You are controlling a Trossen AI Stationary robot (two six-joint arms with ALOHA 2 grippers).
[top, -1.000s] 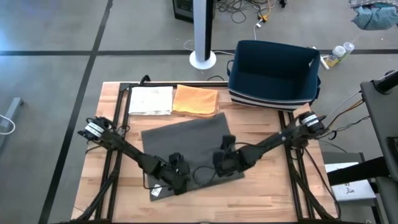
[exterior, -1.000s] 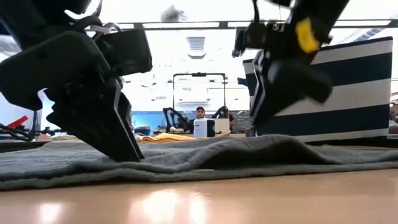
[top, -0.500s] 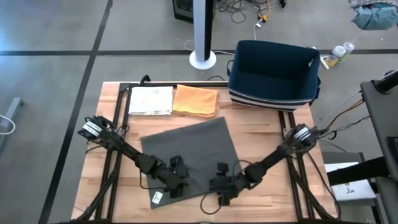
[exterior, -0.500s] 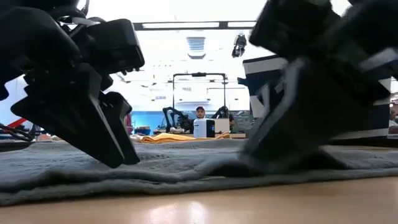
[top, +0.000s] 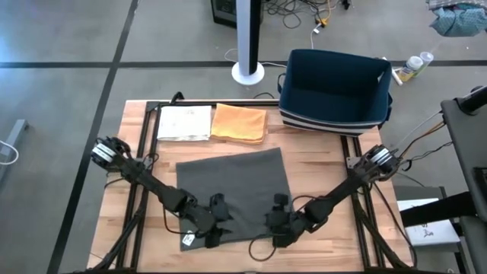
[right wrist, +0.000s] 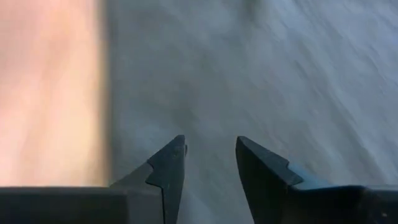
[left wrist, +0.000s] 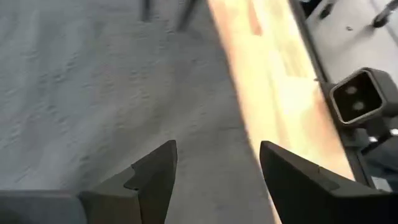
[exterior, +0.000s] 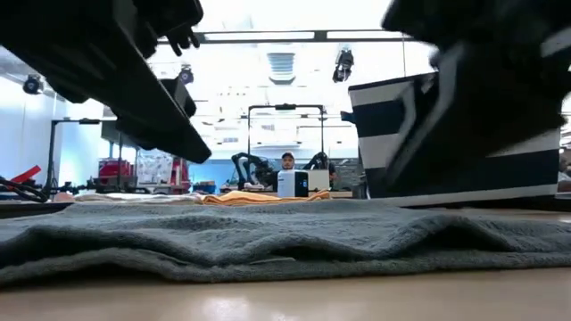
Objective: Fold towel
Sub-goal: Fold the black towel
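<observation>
Left gripper (top: 215,228) hovers over the near edge of the grey towel (top: 232,186), well in from the near-left corner, its 2 fingers (left wrist: 155,171) spread wide with nothing between them; its wrist view shows towel beneath and the towel's near edge running along bare wood just beside the fingers. Right gripper (top: 278,224) sits well in from the near-right corner, its fingers (right wrist: 171,165) parted more narrowly and also empty, with the towel's near edge and the wooden table (top: 327,164) just past one fingertip.

The towel lies spread flat in the middle of the table, roughly square, turned slightly so its near edge slopes from left to right. Each gripper is well in from its own corner, so neither arm has an advantage; the edge to be lifted lies directly below both and runs left to right between them. Judging by this, the fold would carry that near edge away toward the far edge, which lies just short of the orange cloth (top: 240,123), the white cloth (top: 185,122) and the striped bin (top: 335,91).
</observation>
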